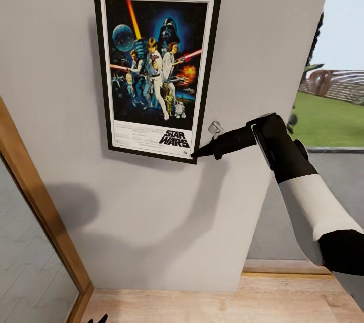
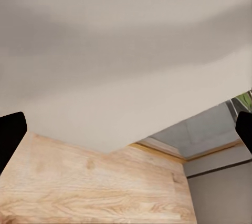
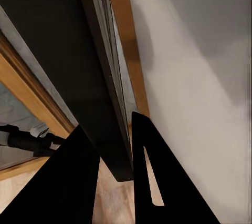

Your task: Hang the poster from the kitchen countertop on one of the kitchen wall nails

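The black-framed Star Wars poster [image 1: 154, 67] is held in the air just in front of the grey wall [image 1: 151, 222], upright with a slight tilt. My right gripper [image 1: 198, 152] reaches in from the right and is shut on the poster's lower right corner. In the right wrist view the two dark fingers [image 3: 157, 182] stand on either side of the frame's edge [image 3: 68, 50]. My left gripper [image 2: 126, 129] hangs low, open, with its fingers [image 2: 10, 134] far apart and nothing between them. The kitchen countertop is out of view. I cannot make out a wall nail.
A tan wooden frame [image 1: 35, 201] with glass runs down the wall's left side. A light wood floor [image 1: 202, 303] lies below. To the right the wall ends at an opening onto green grass [image 1: 328, 116].
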